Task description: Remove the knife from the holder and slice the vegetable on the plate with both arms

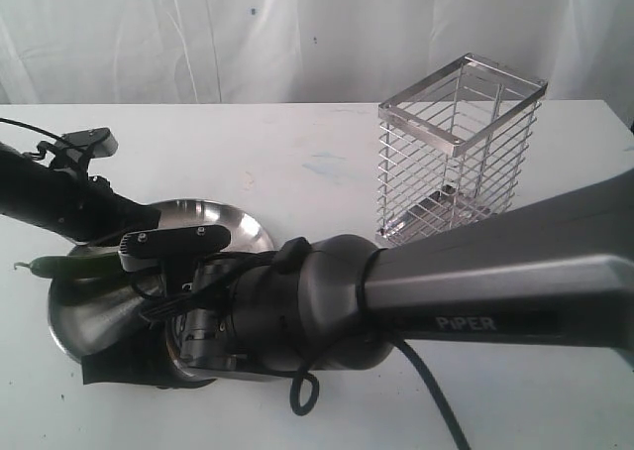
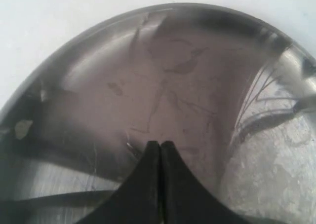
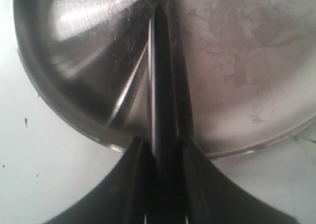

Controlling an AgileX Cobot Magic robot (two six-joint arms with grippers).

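Right gripper [image 3: 163, 146] clamps the knife [image 3: 161, 61] above the plate [image 3: 237, 61]; left gripper [image 2: 160, 146] pinched shut, seemingly empty; vegetable [image 1: 77, 267] on plate's left rim.

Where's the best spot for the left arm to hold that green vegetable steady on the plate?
Probably its slim body near the stem end, where the vegetable lies at the plate's left rim. Come from above, fingers straddling its width: it lies flat, and that keeps clear of the knife over the plate.
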